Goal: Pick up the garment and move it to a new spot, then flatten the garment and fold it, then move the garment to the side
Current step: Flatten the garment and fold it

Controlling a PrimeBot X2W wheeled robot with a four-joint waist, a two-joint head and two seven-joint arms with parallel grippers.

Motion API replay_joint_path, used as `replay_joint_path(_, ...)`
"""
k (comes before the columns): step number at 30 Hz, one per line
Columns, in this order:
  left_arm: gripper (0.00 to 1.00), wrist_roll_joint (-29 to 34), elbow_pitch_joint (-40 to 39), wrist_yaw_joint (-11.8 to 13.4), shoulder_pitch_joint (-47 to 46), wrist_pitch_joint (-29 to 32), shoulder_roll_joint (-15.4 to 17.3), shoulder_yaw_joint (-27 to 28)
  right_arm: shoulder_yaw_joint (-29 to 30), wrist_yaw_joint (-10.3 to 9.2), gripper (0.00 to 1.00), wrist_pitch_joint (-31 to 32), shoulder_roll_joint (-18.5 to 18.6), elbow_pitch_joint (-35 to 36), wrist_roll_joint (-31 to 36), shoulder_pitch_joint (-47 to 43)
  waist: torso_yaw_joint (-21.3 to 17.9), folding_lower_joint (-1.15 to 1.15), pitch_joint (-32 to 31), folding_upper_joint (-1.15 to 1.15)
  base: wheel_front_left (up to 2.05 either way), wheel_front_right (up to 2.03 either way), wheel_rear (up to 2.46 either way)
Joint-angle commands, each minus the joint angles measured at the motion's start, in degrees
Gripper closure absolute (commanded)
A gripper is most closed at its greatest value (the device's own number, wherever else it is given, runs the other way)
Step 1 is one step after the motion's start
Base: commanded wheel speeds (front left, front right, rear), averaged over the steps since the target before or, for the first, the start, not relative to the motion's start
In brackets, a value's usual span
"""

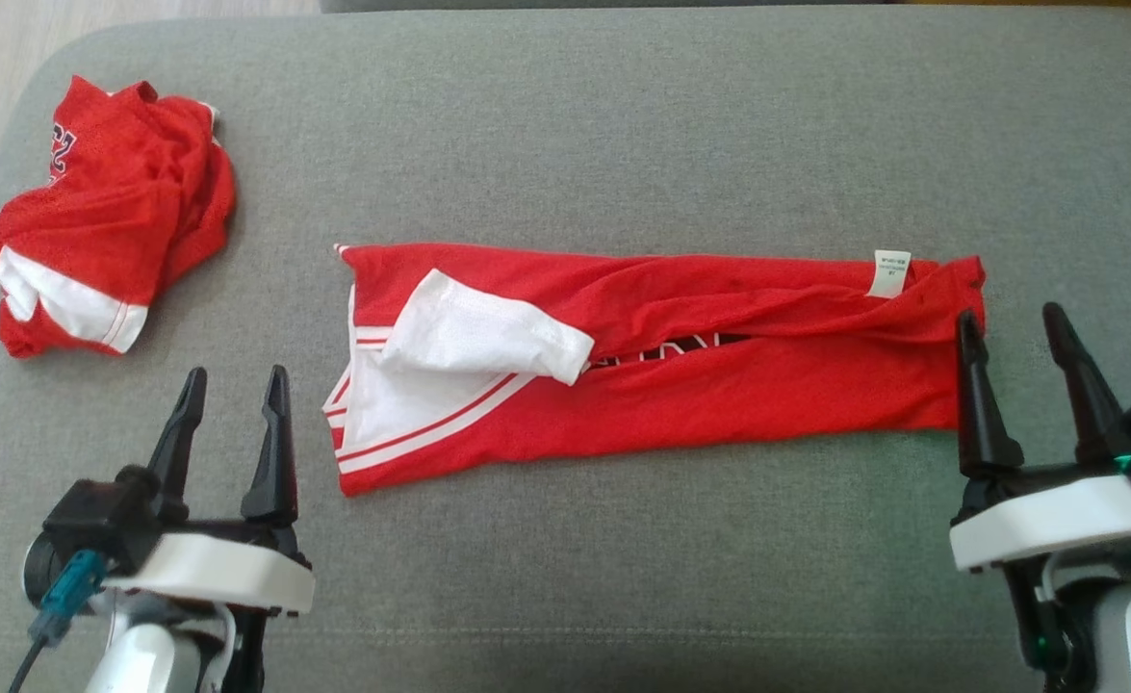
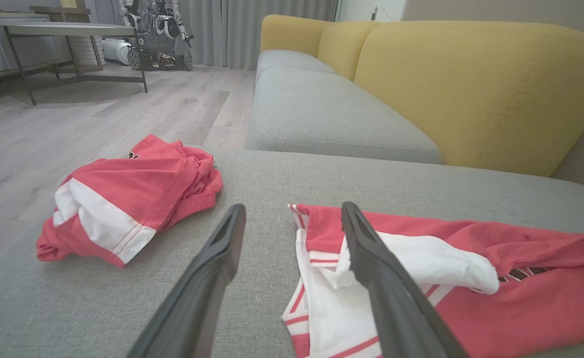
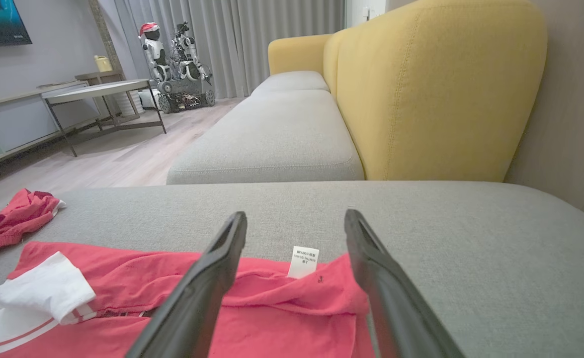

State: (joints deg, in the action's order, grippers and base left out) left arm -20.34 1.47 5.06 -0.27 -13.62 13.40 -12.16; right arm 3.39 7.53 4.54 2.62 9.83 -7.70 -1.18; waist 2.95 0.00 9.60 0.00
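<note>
The grey cushion [image 1: 623, 115] runs wide. Its rounded corner at the far left drops to the wooden floor [image 2: 48, 139], and its far side meets a yellow backrest [image 3: 421, 89]. Bare fabric lies open on every side of the clothes, broadest along the far edge and to the right.

The garment [image 1: 719, 404], red with white trim, lies in the middle of the cushion as a long folded strip running left to right. Its near edge is fairly straight and its top layer is rumpled. A second red garment [image 1: 113, 221] sits crumpled near the far left corner, well apart from the strip. Its printing is mostly buried in folds.

The left pincer [image 1: 238, 371] hovers just left of the strip's left end, released and grasping nothing, with open cushion between it and the crumpled heap. The right pincer [image 1: 1008, 313] is also spread and empty. One finger overlaps the strip's right edge in the head view, but it hovers above the cloth without touching it.

A white sleeve [image 1: 483, 332] is flopped over the left part of the strip. Dark lettering [image 1: 681, 342] peeks from the fold, too hidden to read. A small white label [image 1: 891, 272] stands at the far right corner, and its print is illegible.
</note>
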Motion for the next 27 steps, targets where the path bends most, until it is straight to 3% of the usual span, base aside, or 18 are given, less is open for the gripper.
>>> replay_joint_path(1,0.0,-0.4,-1.8,0.2,-2.6,-0.1,1.4,2.0,-1.7,-0.04,0.0,0.1,0.3,1.2,-0.7,1.7,0.1,0.0,0.4,0.0,0.0,0.0,0.0)
replay_joint_path(7,0.0,-0.4,-2.0,-0.2,-4.6,-0.1,1.2,1.3,-0.7,-0.04,0.0,1.9,0.3,-3.7,-1.6,6.7,-0.1,0.0,3.0,0.0,0.0,0.0,0.0)
replay_joint_path(18,0.0,-0.2,0.1,-2.3,-9.7,-0.7,0.4,-0.3,4.2,-0.04,0.0,8.5,4.1,-18.2,-2.8,16.9,0.3,0.0,8.9,0.0,0.0,0.0,0.0)
replay_joint_path(27,0.0,-0.1,2.6,-3.5,-11.8,-1.2,-0.9,-0.2,3.7,-0.04,0.0,17.7,2.9,-21.4,-6.4,17.4,0.5,0.0,10.8,0.0,0.0,0.0,0.0)
